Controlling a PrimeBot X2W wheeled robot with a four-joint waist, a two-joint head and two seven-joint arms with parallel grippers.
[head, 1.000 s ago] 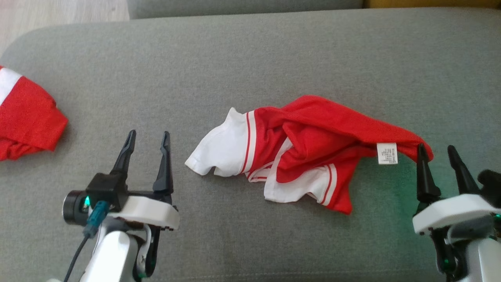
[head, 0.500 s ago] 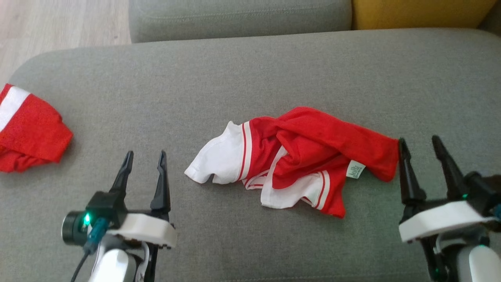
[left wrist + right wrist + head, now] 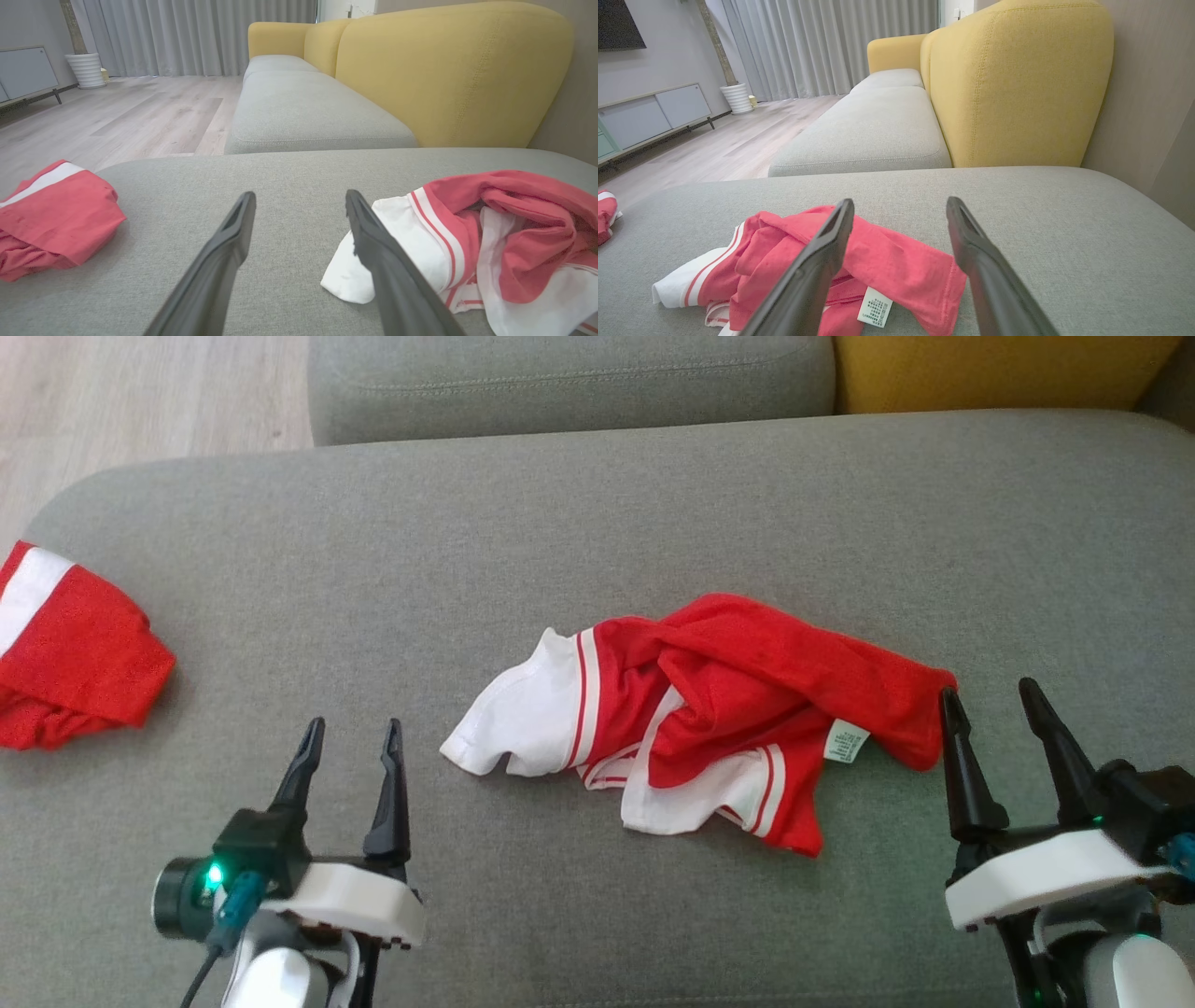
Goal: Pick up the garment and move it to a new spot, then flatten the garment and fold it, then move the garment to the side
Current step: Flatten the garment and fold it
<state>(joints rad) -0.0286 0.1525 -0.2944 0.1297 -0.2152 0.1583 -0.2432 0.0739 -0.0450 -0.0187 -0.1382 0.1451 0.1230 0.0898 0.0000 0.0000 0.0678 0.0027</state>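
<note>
Far left of the grey cushion (image 3: 560, 523): a second red cloth (image 3: 79, 653) with a white band, bunched, well apart from the rest.

Your left gripper (image 3: 355, 728): low left in the head view, fingers spread wide, nothing between them, bare cushion beneath. The garment's white sleeve end lies near its right-hand finger, with a strip of cushion between them. In the left wrist view that finger overlaps the white edge.

Garment (image 3: 747, 663): crumpled mid-cushion between your two grippers. It is red with white striped sleeves, the white end pointing left and the red edge trailing right. A white care label (image 3: 846, 741) shows near the right end.

Your right gripper (image 3: 987, 693): fingers parted wide, holding nothing. Its left-hand fingertip sits right at the garment's red right edge; you cannot tell whether it touches. In the right wrist view the red edge lies on the cushion in the gap between the fingers.

Behind, top right: yellow backrest (image 3: 999, 369).
</note>
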